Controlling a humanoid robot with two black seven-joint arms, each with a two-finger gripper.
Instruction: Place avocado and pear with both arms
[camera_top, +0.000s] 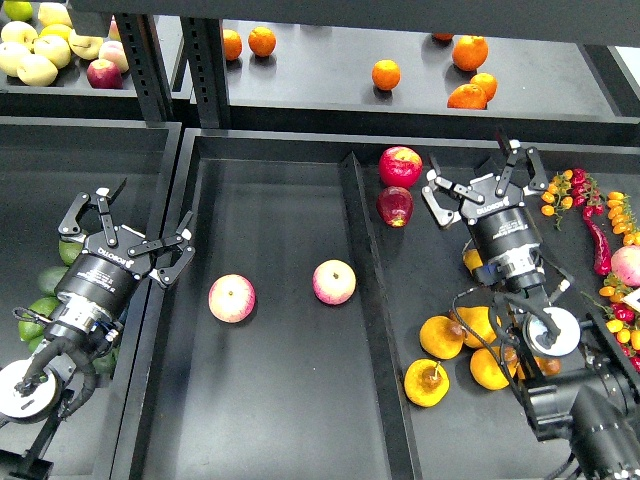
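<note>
Avocados sit half hidden under the left arm in the left black bin; pears cluster in the right bin beside the right arm. Left gripper hangs wide and empty over the divider. Right gripper spreads wide, empty, near two red apples. Two pink-yellow apples rest in the middle tray. Oranges dot the upper shelf.
</note>
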